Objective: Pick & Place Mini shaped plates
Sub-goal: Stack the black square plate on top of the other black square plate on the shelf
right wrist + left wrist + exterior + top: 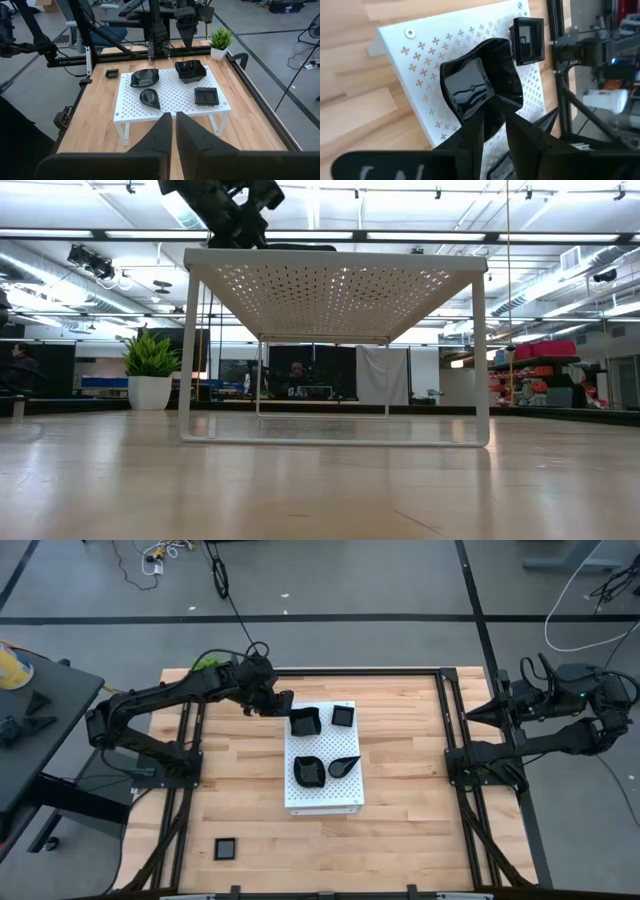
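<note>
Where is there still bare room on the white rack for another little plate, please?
The white rack is bare along its near strip, below the wavy plate and teardrop plate. The far end is crowded: two more plates and the left gripper.

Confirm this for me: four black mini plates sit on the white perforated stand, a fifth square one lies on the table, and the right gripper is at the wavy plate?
Not quite: the left gripper is at the wavy plate, as the high view shows. The right gripper waits at the table's right edge. Four plates do sit on the white perforated stand, and the square plate lies on the table.
</note>
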`<act>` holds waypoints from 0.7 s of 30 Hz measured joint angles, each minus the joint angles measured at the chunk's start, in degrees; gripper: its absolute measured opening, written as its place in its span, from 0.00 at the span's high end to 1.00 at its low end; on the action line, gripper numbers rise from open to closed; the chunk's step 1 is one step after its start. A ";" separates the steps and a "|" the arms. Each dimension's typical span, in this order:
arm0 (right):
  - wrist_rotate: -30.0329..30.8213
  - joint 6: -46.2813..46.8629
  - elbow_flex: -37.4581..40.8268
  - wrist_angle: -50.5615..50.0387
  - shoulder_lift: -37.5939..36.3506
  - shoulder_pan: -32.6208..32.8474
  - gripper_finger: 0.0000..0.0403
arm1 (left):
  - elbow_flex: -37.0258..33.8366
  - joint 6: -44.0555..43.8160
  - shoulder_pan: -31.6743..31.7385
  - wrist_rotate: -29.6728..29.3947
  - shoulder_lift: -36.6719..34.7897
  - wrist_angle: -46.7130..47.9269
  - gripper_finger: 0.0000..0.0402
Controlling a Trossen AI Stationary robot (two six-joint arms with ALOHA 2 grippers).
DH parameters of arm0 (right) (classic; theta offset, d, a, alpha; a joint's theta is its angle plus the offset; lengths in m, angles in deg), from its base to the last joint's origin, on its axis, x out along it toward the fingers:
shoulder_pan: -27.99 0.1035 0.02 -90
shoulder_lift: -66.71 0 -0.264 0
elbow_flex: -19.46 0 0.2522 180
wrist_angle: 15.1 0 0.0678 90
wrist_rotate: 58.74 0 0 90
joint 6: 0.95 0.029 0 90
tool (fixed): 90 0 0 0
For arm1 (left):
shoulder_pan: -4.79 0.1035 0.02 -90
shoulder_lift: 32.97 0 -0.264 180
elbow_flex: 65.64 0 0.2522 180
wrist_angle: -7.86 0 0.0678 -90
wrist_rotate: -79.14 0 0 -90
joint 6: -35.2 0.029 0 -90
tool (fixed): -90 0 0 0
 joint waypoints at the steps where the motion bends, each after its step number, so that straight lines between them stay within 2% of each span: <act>1: -0.01 0.00 0.00 0.01 0.00 0.00 0.93 | 0.37 0.83 0.00 -0.11 0.04 0.36 0.78; 12: 0.00 0.01 -0.01 0.00 0.00 0.00 0.93 | 2.08 18.14 -1.95 -3.09 0.09 -0.37 0.78; 16: -0.01 0.02 0.00 0.01 0.00 0.00 0.93 | 1.55 26.28 -3.95 -6.89 0.09 -0.44 0.78; 21: -0.01 0.00 0.00 0.01 0.00 -0.01 0.93 | 1.40 30.91 -6.24 -12.31 0.11 1.60 0.78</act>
